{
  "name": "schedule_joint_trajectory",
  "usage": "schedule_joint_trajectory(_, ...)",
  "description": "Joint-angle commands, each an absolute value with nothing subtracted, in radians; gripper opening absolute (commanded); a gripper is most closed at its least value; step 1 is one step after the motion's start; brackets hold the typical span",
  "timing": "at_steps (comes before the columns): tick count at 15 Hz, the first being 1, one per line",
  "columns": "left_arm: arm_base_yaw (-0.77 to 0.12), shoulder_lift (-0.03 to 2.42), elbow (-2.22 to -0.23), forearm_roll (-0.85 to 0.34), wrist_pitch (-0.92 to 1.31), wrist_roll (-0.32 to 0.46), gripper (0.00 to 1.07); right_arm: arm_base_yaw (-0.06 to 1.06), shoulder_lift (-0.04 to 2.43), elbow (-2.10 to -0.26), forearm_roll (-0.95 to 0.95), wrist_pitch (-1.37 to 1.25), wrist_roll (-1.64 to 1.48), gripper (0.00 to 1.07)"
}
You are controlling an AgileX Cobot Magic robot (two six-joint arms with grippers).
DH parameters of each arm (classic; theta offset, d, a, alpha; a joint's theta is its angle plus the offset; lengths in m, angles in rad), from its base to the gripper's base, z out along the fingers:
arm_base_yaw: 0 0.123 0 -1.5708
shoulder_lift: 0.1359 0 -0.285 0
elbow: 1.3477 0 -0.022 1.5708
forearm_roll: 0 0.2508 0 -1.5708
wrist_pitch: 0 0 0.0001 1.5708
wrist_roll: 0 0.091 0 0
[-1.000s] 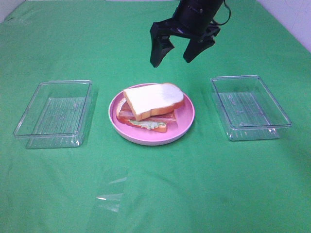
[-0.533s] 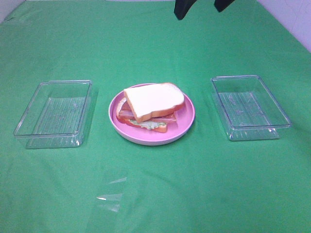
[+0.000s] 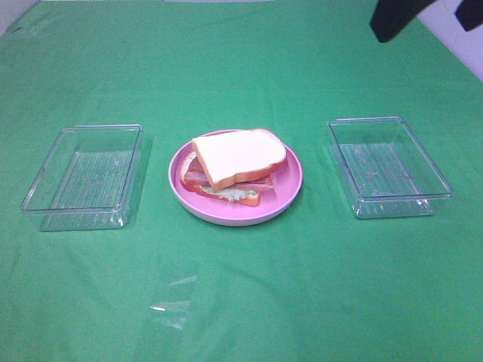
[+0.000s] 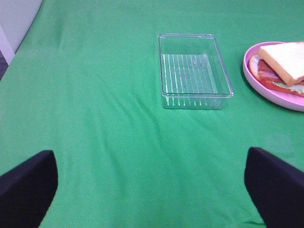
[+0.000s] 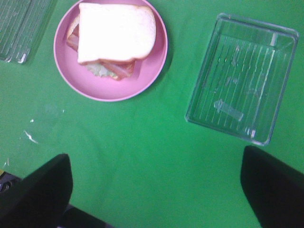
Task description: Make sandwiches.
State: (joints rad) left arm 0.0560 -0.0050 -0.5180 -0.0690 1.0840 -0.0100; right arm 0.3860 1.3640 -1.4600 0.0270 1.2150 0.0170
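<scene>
The sandwiches are one stack (image 3: pixel 238 154) on a round pink plate (image 3: pixel 226 215) mid-table: a white bread slice with orange-brown crust on top, red-brown bacon and pale green lettuce showing beneath. The right wrist view looks down on the stack (image 5: pixel 116 33) and plate (image 5: pixel 109 92). In the left wrist view, stack (image 4: pixel 285 61) and plate (image 4: pixel 266 90) sit at the edge. My right gripper (image 3: pixel 426 32) hangs open high at the far right corner, well away from the plate; its wrist view (image 5: pixel 156 154) shows nothing between the fingers. My left gripper (image 4: pixel 149 153) is open and holds nothing, short of the left tray.
A clear rectangular tray (image 3: pixel 83 177) lies left of the plate, also seen from the left wrist (image 4: pixel 192 66). A second clear tray (image 3: pixel 386 166) lies to the right (image 5: pixel 242 78). A scrap of clear film (image 3: pixel 170 305) rests on the green cloth near the front.
My right gripper has risen from just behind the plate and swung to the far right corner, staying open. The sandwich stack and trays have not moved.
</scene>
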Motion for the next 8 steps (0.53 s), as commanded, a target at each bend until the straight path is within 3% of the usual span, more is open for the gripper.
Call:
schedule_joint_trajectory(1,0.06,-0.02,-0.517,-0.068,1.074,-0.017,1.02,0.386,1.237,-1.337,0.02,1.333,0.031,0.93)
schedule_joint_trajectory(7,0.06,-0.02,-0.517,-0.068,1.074,-0.017,1.02,0.381,0.788,-0.915,-0.087,1.283,0.031,0.93)
schedule_joint_trajectory(8,0.06,-0.02,-0.517,-0.068,1.074,-0.017,1.02,0.28,0.629,-0.788,-0.131,1.253,0.031,0.93)
